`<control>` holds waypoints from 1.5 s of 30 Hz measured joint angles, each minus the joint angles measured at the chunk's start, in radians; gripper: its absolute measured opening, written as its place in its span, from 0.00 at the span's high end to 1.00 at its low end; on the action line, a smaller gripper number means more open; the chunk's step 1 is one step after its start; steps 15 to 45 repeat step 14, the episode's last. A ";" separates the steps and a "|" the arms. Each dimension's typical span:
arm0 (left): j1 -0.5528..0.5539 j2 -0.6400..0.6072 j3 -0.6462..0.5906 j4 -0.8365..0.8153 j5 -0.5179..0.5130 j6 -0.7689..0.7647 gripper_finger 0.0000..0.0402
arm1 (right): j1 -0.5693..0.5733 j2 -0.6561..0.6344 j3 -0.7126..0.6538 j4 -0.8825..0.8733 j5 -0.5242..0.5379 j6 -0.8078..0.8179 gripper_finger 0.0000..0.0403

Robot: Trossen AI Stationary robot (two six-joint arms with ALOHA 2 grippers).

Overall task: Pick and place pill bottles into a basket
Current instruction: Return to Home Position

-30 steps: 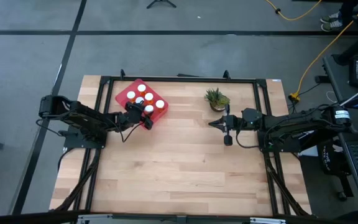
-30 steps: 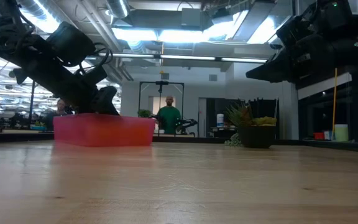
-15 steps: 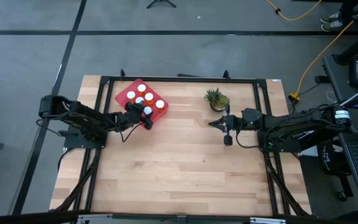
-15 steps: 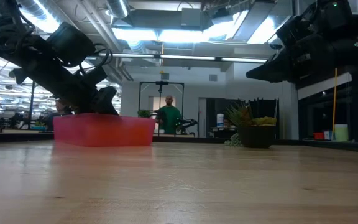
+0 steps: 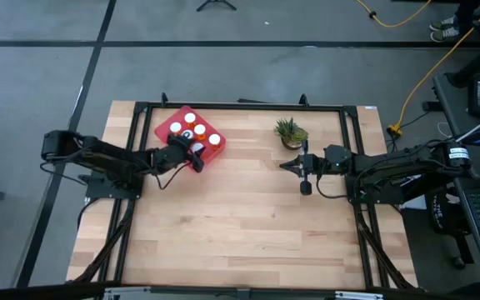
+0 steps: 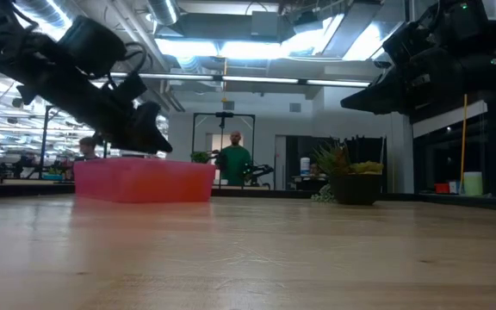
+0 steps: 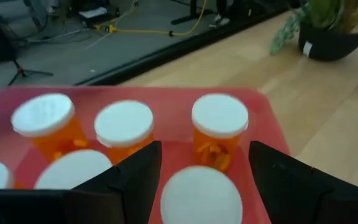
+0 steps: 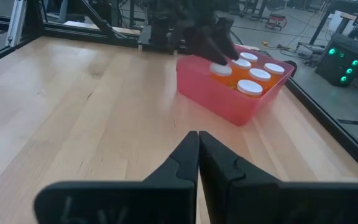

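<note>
The red basket (image 5: 164,130) sits at the table's far left and holds several orange pill bottles with white caps (image 7: 219,117), standing upright on its floor. My left gripper (image 7: 201,168) is open and hangs above the basket's near right corner. Its fingers stand on either side of one white cap (image 7: 201,198) below them, clear of it. In the low view my left gripper (image 6: 151,138) is above the basket's rim (image 6: 145,164). My right gripper (image 8: 198,142) is shut and empty, held over the table's right half (image 5: 285,166).
A small green potted plant (image 5: 291,132) stands at the far middle of the table, just beyond my right gripper. A black frame (image 5: 240,106) runs round the table's edge. Bare wood (image 5: 240,225) fills the middle and near part. A person (image 6: 233,161) stands in the room behind.
My left gripper has risen from the basket's rim to a little above it. The bottles in the basket have stayed where they were. My right arm has kept still.
</note>
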 joint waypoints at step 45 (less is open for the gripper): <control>-0.058 -0.324 0.000 -0.048 0.164 0.218 0.53 | 0.000 -0.075 0.001 -0.008 0.000 0.013 0.96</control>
